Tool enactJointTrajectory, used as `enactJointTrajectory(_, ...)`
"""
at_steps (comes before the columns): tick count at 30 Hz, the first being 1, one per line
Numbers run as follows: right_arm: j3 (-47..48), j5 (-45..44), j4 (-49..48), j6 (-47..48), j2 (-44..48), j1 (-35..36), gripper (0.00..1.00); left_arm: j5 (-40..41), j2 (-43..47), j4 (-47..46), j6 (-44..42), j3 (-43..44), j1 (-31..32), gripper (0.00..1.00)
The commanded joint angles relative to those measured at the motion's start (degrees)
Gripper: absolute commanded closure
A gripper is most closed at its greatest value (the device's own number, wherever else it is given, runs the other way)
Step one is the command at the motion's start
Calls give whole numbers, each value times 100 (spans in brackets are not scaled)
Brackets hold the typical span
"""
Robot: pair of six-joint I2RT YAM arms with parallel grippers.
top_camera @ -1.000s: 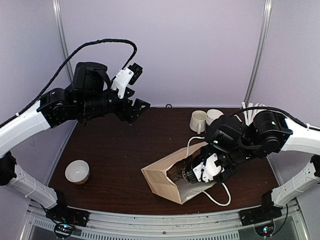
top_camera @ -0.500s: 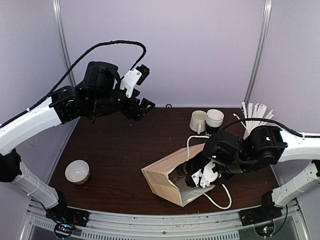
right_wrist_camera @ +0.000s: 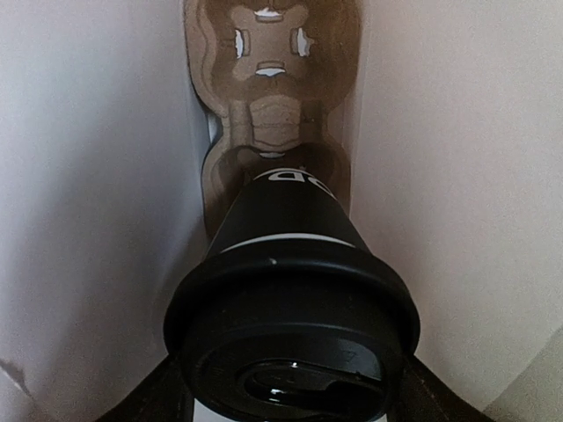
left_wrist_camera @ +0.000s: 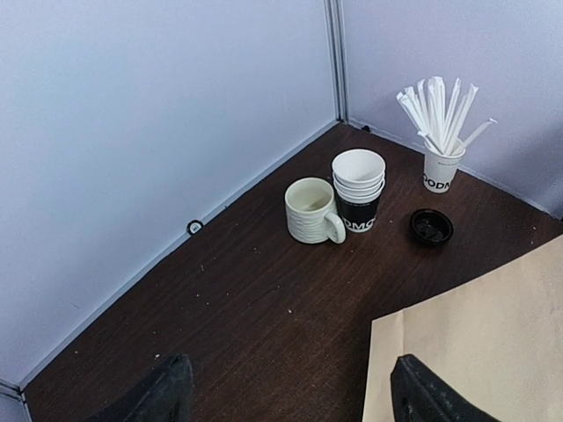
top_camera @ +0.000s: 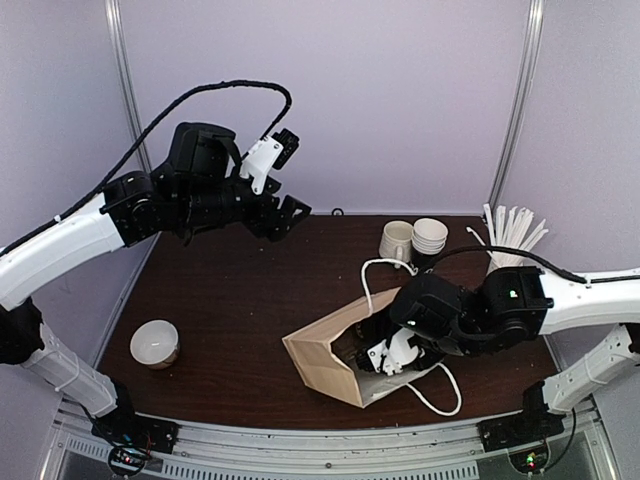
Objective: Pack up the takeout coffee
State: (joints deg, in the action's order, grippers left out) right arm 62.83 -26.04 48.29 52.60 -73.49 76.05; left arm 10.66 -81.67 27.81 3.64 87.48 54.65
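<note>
Coffee: I see the takeout coffee inside the paper bag, lid at frame bottom, base pointing up toward the cardboard carrier.
Grip: right gripper clamps it; left gripper gapes wide, empty.

Soft even light; right wrist view dim, foreground blurred.

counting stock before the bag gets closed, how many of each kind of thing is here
paper bag: 1
lidded takeout coffee: 1
cardboard cup carrier: 1
ceramic mug: 1
stack of paper cups: 1
cup of white sticks: 1
loose black lid: 1
small white bowl: 1
total: 8
</note>
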Motion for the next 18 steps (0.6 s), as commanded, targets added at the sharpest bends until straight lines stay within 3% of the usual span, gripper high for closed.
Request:
enactJointTrajectory(1,-135,-198,-358,58,-118,33,46,-145,-23,-373,91,-75,-92,19)
enactJointTrajectory(18,-393,-225,-790,152,-259,-110,46,-395,-193,-472,155,-94,-197,19)
